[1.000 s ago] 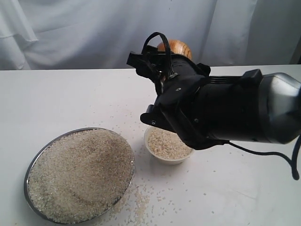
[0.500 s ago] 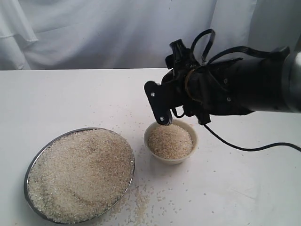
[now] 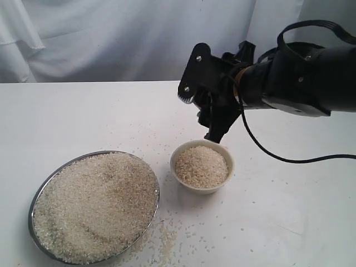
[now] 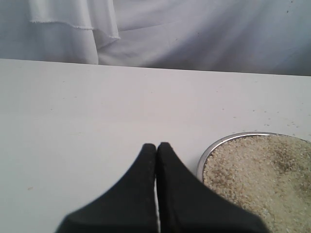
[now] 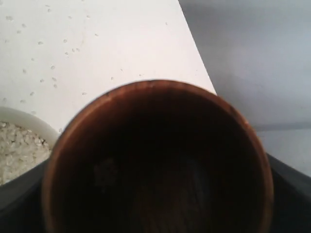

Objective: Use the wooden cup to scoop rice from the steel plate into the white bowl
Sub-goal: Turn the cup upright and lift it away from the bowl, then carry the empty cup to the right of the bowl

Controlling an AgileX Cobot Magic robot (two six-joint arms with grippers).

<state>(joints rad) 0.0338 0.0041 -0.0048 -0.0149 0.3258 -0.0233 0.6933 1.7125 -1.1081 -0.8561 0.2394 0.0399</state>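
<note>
The steel plate (image 3: 36,196) lies at the front left, heaped with rice (image 3: 94,203). Right of it stands the white bowl (image 3: 229,167), holding a mound of rice (image 3: 201,166). My right gripper (image 3: 201,115) hangs just above and behind the bowl's far rim. In the right wrist view it is shut on the wooden cup (image 5: 158,160), whose dark inside looks empty; the bowl's rim (image 5: 29,121) shows beside it. The arm hides the cup in the exterior view. My left gripper (image 4: 156,145) is shut and empty, well above the table next to the plate's rim (image 4: 214,145).
Loose grains (image 3: 167,236) are scattered on the white table around the plate and bowl. A white cloth backdrop (image 3: 111,39) hangs behind the table's far edge. A black cable (image 3: 289,160) loops from the right arm over the table.
The right arm has turned, lowering its gripper a little, and drawn back to the right from over the bowl. The bowl's rice, half hidden a second ago, now shows in full.
</note>
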